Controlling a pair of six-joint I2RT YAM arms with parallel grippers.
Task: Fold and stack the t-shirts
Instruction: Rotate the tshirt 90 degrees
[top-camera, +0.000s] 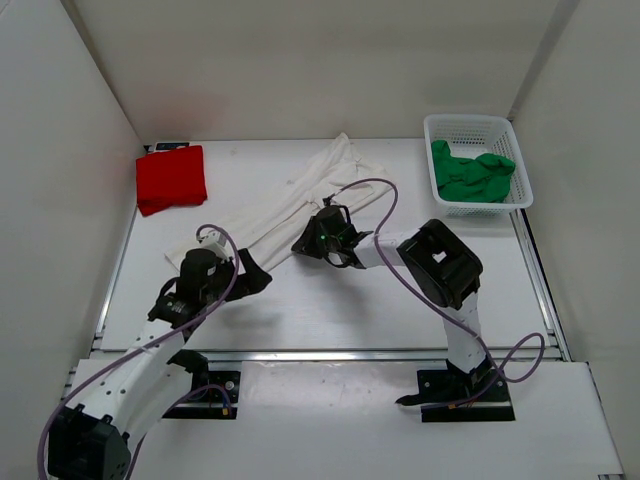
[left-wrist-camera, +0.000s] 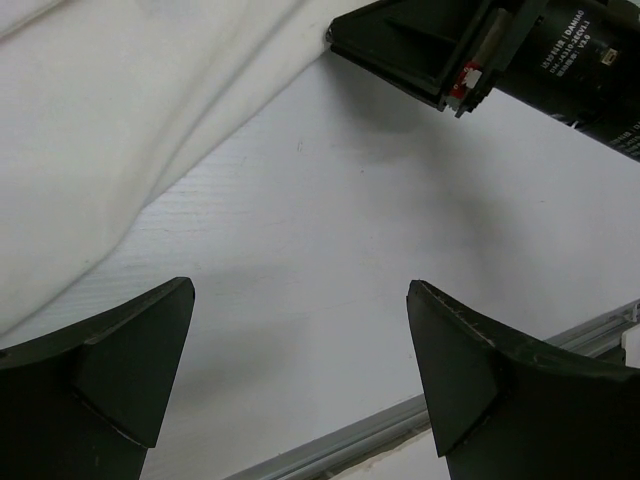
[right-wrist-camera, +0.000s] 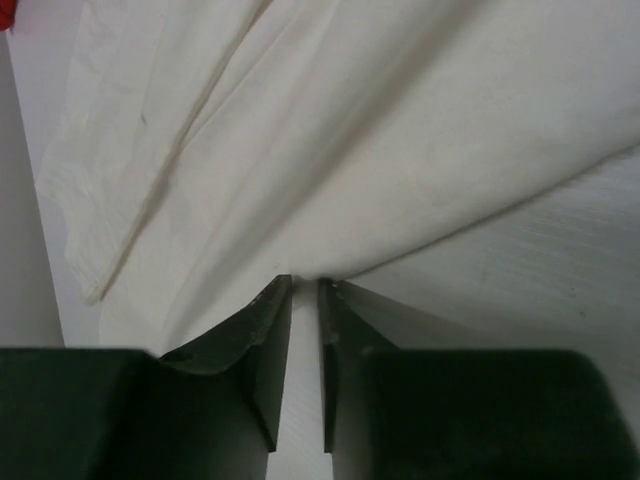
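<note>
Diagonally across the table (top-camera: 350, 300) lay the white shirt (top-camera: 290, 205), red shirt (top-camera: 171, 178) back-left, green shirt (top-camera: 472, 172) in the basket (top-camera: 470, 125); wrist views alone showed the right gripper (right-wrist-camera: 305, 285) narrow at its edge, grip unclear, the left gripper (left-wrist-camera: 300, 288) wide.

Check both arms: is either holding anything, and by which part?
The right gripper has its fingers pinched on the white t-shirt at its near edge. The left gripper is open and holds nothing.
</note>
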